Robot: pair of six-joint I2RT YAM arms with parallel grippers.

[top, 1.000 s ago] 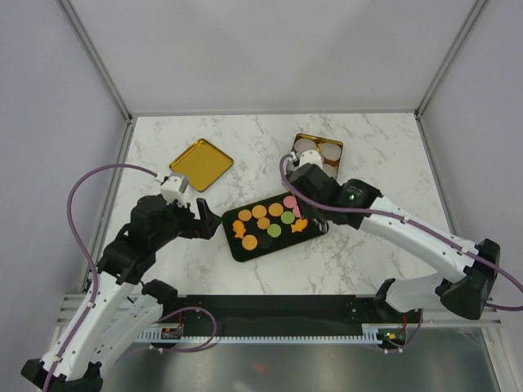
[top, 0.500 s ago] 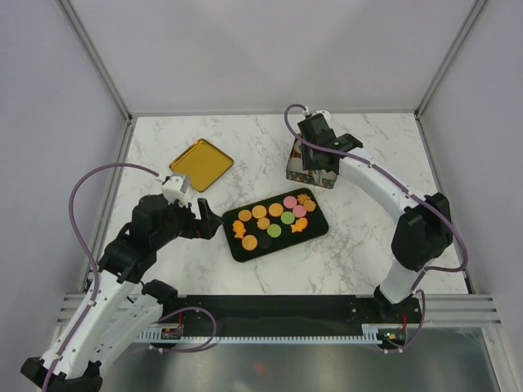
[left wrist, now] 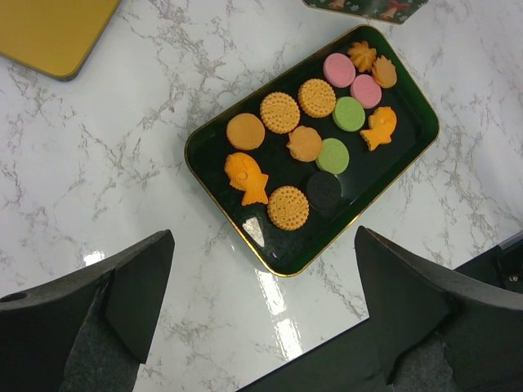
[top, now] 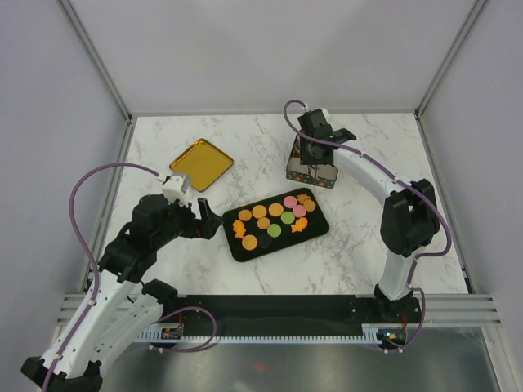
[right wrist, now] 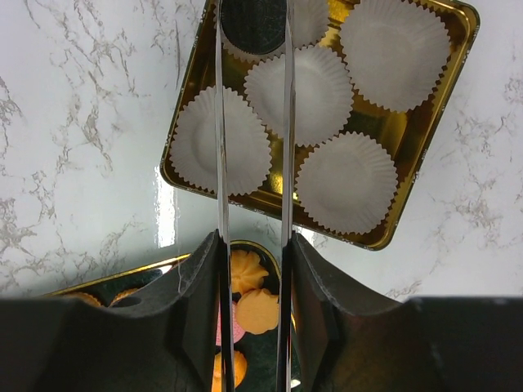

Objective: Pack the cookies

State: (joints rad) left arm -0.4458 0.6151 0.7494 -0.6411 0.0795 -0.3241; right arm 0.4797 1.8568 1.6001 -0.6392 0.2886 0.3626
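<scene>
The cookies [top: 274, 220] lie on a black tray [top: 242, 250] at mid-table: orange, pink, green and one black [left wrist: 324, 192], some fish- or flower-shaped. My right gripper [top: 314, 155] hangs over the gold tin [top: 311, 175] at the back right. Its long metal fingers [right wrist: 219, 122] are opening to let go of a black round cookie [right wrist: 255, 28] above a white paper cup at the tin's far side. My left gripper [left wrist: 263, 249] hovers just left of the tray, open with nothing between its fingers.
The tin [right wrist: 425, 192] holds several white fluted paper cups [right wrist: 298, 94]. A gold lid [top: 201, 163] lies at the back left. The tray's near corner [left wrist: 286, 272] shows through the gap between my left fingers, well below them. Frame posts rise at the table's far corners.
My right arm has swung from the black tray back over the gold tin, carrying the black cookie. The left arm has not moved.
</scene>
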